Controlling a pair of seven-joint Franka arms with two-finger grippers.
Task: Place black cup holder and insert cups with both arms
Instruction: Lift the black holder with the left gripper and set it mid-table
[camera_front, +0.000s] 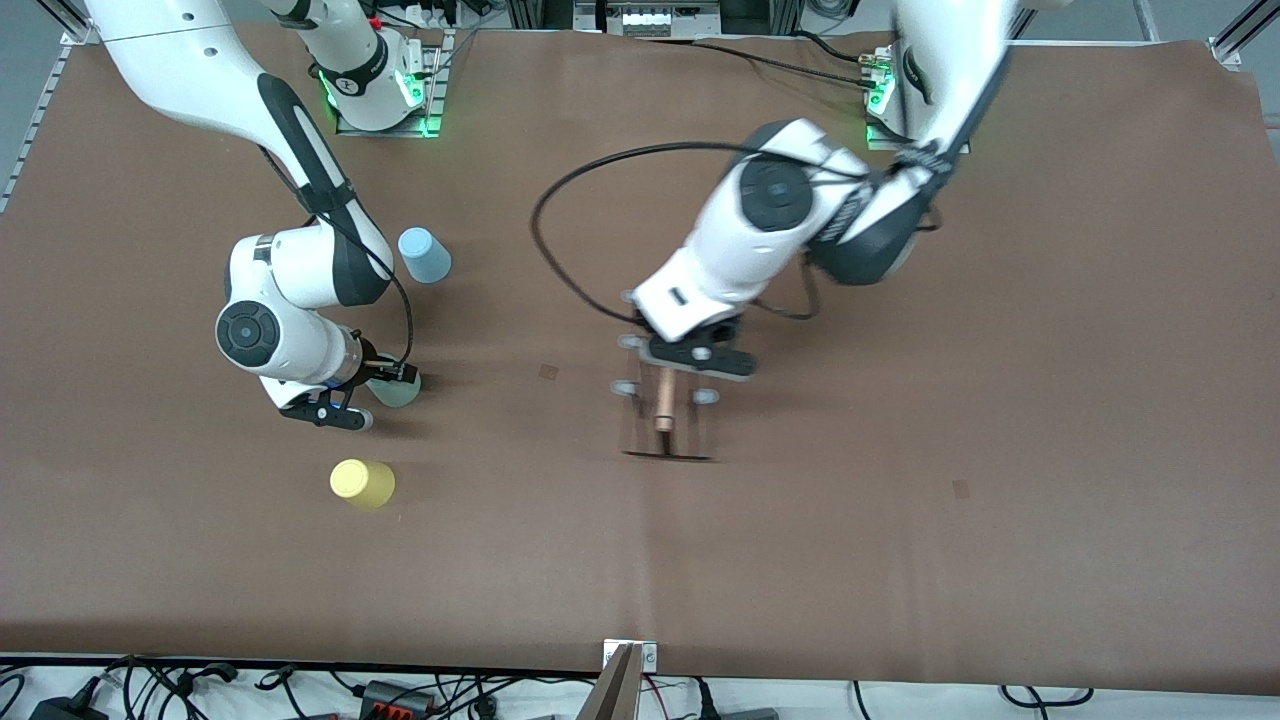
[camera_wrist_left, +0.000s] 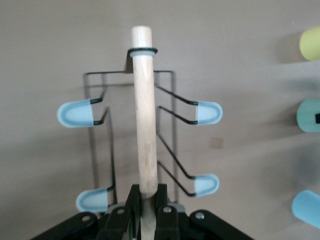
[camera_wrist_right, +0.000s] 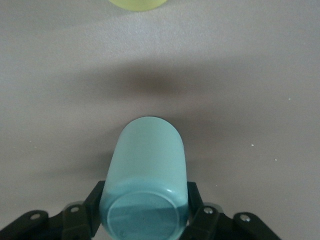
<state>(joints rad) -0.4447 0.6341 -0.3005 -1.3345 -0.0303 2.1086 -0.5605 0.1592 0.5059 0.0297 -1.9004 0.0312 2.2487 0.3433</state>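
Yellow cup (camera_front: 362, 483): plain pastel tumbler on the table, nearest the front camera, nearer it than the pale green cup (camera_front: 397, 389). Pale green cup: tapered, between the right gripper's open fingers, which are closing on its sides, light blue cup (camera_front: 424, 255) standing farther from the camera than it. Black cup holder (camera_front: 665, 412): wire rack with wooden rod handle (camera_wrist_left: 145, 115) and pale-tipped pegs, toward the left arm's end from the green cup, left gripper (camera_front: 690, 352) closed on the rod.
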